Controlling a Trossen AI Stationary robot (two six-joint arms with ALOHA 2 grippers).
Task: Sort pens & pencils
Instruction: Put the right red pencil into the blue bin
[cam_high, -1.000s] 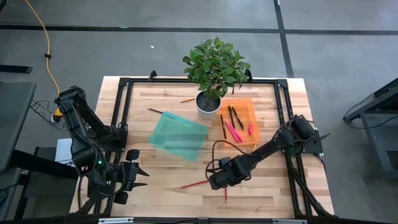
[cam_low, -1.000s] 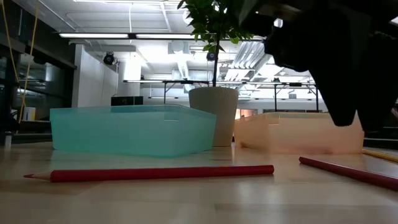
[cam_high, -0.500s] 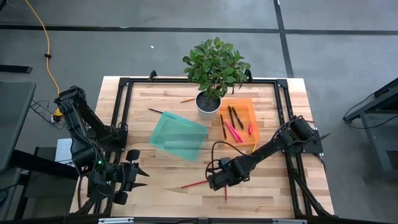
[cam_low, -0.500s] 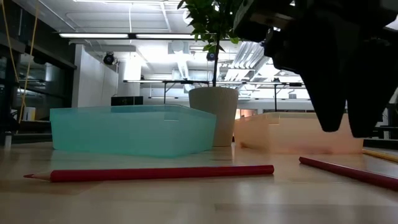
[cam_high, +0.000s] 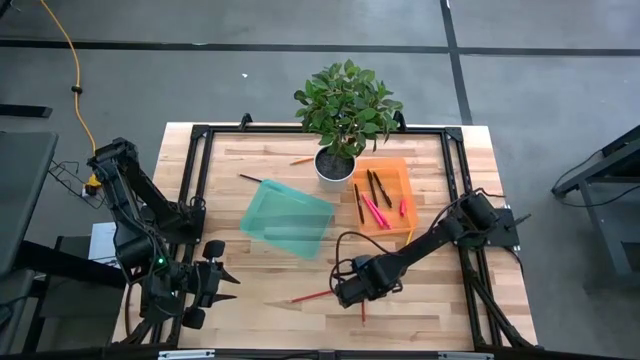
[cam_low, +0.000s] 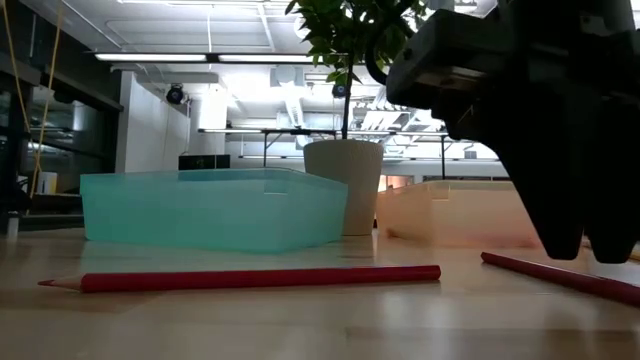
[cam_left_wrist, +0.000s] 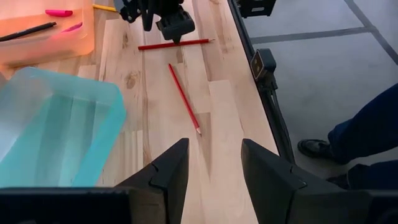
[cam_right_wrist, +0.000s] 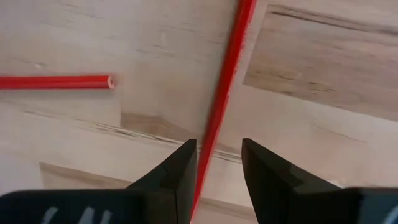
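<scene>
- The right gripper (cam_high: 360, 297) is down low over the bench (cam_high: 250, 310), near the middle of the front edge. Its fingers (cam_right_wrist: 180, 174) are spread apart with nothing clamped, straddling a red pencil (cam_right_wrist: 227, 93) that runs right between them.
- That pencil lies on the wood pointing toward the front edge. From above only its end (cam_high: 362, 315) pokes out past the gripper.
- A second red pencil (cam_high: 312, 296) lies just beside it, on the side toward the left arm, angled a bit across the boards. Its blunt end sits close to the right gripper, not touching the first pencil as far as I can tell.
- The left gripper (cam_high: 228, 284) is parked at the front left corner of the bench. Its fingers (cam_left_wrist: 168, 177) are apart too and it's holding nothing.
- The orange bin (cam_high: 395, 166) sits toward the back right and has the pens in it: a couple of black pens (cam_high: 378, 187) and some pink pens (cam_high: 375, 211). Another dark pen (cam_high: 358, 203) seems to lie along the bin's edge on the plant side.
- The teal bin (cam_high: 287, 219) is in the middle of the bench. I can't tell if there's anything in it.
- A potted plant (cam_high: 345, 110) stands at the back, between the two bins. A dark stick (cam_high: 251, 179) and a small orange-ish pencil (cam_high: 301, 160) lie loose on the wood behind the teal bin.
- A yellow pencil (cam_high: 410, 236) lies just off the orange bin's front right corner.
</scene>
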